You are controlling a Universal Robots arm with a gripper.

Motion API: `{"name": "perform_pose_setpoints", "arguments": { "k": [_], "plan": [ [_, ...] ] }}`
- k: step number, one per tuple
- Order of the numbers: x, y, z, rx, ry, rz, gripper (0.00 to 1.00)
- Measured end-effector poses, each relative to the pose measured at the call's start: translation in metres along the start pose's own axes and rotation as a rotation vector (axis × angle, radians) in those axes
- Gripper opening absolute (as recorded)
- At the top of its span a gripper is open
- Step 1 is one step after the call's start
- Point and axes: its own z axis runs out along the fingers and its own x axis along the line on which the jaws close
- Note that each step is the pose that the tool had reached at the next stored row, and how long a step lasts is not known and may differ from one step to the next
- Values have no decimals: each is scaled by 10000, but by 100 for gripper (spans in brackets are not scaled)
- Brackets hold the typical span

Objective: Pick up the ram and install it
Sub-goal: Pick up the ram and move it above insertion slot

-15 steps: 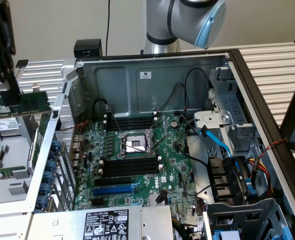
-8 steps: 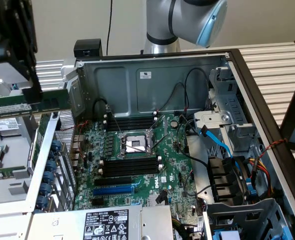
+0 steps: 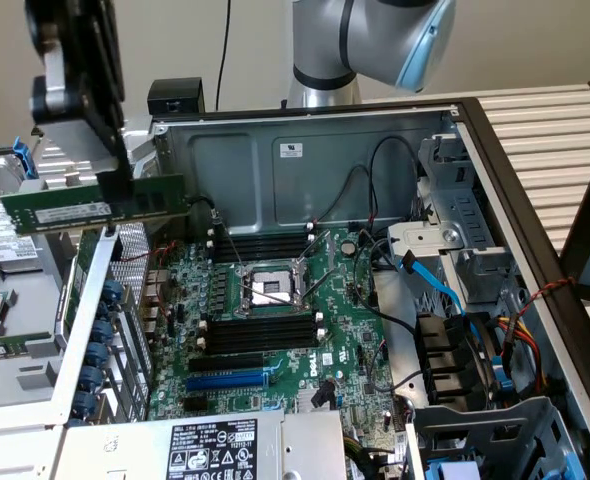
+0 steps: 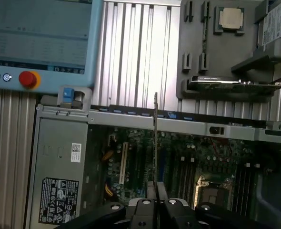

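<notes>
An open computer case lies on a ribbed metal tabletop with its green motherboard exposed. Inside are a bare processor socket and two banks of black memory slots with white end clips, one bank on each side of the socket. There are also a blue expansion slot, a silver power supply with a black-and-white label, and blue cables toward the exterior view's right. Beside the case, a grey tray holds a processor chip in a square recess, and a card seen on edge lies across the tray.

The ram is clear of every slot, held in the air above the case's side wall at the exterior view's left. Its long axis runs nearly level from side to side in that view, the right end a little higher, with the white label strip facing the camera. In the wrist view the ram appears edge-on, a thin line reaching out from the tool across the case's rim and over the motherboard.

The tool is clamped on the ram's upper edge near its middle, with its fingers pointing down. The arm, silver with a blue-trimmed joint, stands behind the case's back wall. A control pendant with a red button lies on the tabletop near the power supply end of the case.
</notes>
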Motion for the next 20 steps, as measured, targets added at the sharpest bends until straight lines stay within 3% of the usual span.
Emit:
{"name": "perform_pose_setpoints", "arguments": {
  "k": [7, 14, 16, 20],
  "plan": [
    [-22, -317, 28, -1, 1, -1, 13],
    [-145, -611, 83, -2, 29, -1, 13],
    [-189, -678, 102, -5, 76, -2, 13],
    [-271, -778, 121, 9, 259, -1, 13]
  ]
}}
